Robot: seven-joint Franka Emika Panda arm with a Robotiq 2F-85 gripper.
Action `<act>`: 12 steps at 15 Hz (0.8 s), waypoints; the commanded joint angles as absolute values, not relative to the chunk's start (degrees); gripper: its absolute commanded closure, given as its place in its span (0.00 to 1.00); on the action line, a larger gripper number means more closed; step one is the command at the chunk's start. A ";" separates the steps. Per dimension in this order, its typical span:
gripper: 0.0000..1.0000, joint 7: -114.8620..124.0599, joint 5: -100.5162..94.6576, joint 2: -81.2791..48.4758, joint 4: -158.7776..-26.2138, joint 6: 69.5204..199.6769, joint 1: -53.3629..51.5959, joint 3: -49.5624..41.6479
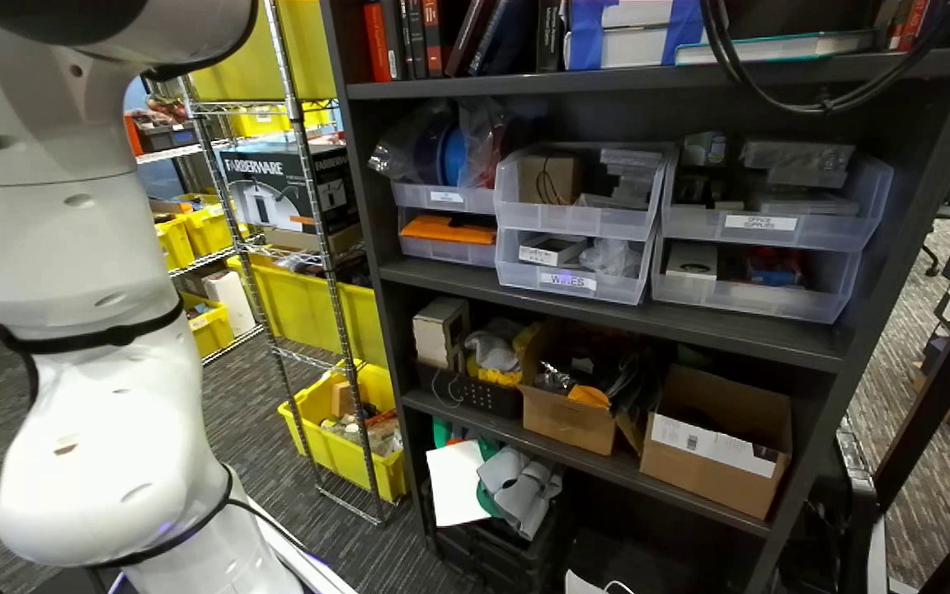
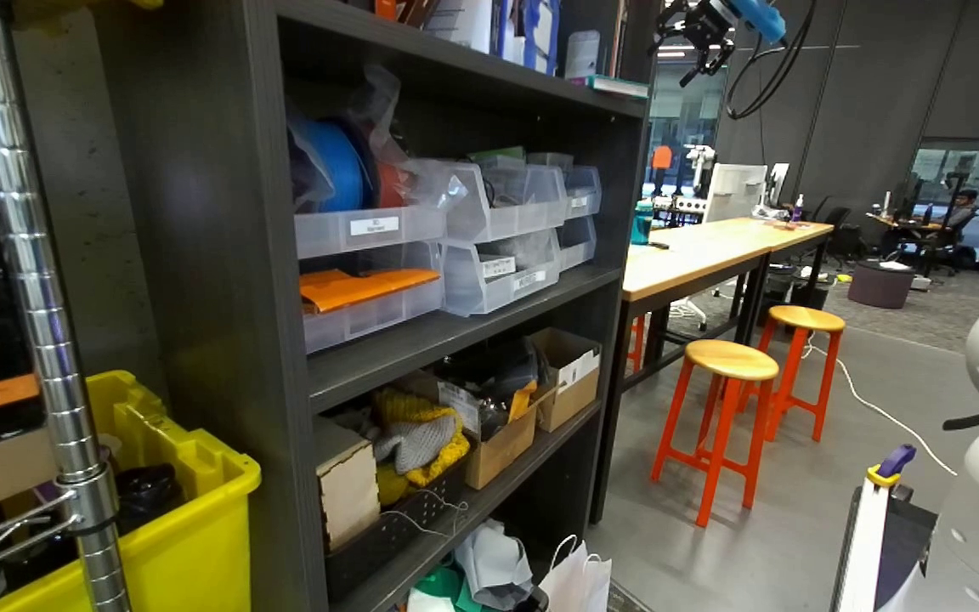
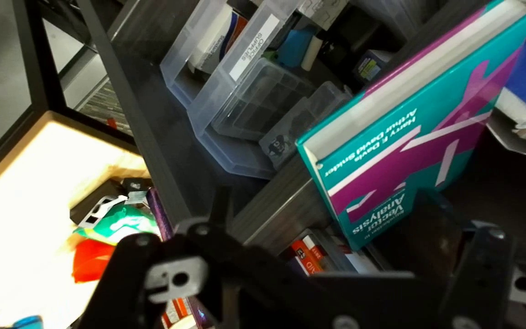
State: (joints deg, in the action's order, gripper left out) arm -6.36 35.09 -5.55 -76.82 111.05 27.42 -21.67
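In the wrist view, the gripper (image 3: pixel 323 192) is at the lower edge, and its two fingers (image 3: pixel 221 205) stand wide apart, with nothing held between them. In front of it is a teal and purple book (image 3: pixel 404 146); its cover, on which I can read "Vector Analysis", appears upside down. The fingers are dark and somewhat blurred here, so I cannot judge well how near they are to the book. Next to the book, a clear bin (image 3: pixel 210 100) carries the label "Office Supplies". Farther left is a brightly lit table (image 3: pixel 39 196) with a few small things (image 3: pixel 123 224) on it.

In an exterior view, the white arm (image 1: pixel 54 256) stands at the left, before a metal rack (image 1: pixel 295 107) with yellow bins (image 1: pixel 310 309). A dark bookcase (image 1: pixel 607 320) takes the middle; the book lies flat on its upper shelf (image 1: pixel 640 77), partly behind black cables (image 1: pixel 826 106). Cardboard boxes (image 1: pixel 706 478) are lower down.

In an exterior view with wooden stools (image 2: pixel 732 359), the gripper is at the top, its fingers spread. The book appears lower and to its left, at the end of the shelf, and a gap shows between the two.
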 commanded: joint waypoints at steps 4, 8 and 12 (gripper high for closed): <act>0.00 -9.13 43.20 -1.86 -83.15 111.62 28.38 -21.81; 0.00 -10.79 46.43 -1.93 -84.08 111.45 27.78 -22.33; 0.00 -11.76 48.21 -2.37 -83.93 112.02 26.92 -21.93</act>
State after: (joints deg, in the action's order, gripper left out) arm -10.21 46.48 -3.59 -82.58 111.15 27.91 -21.90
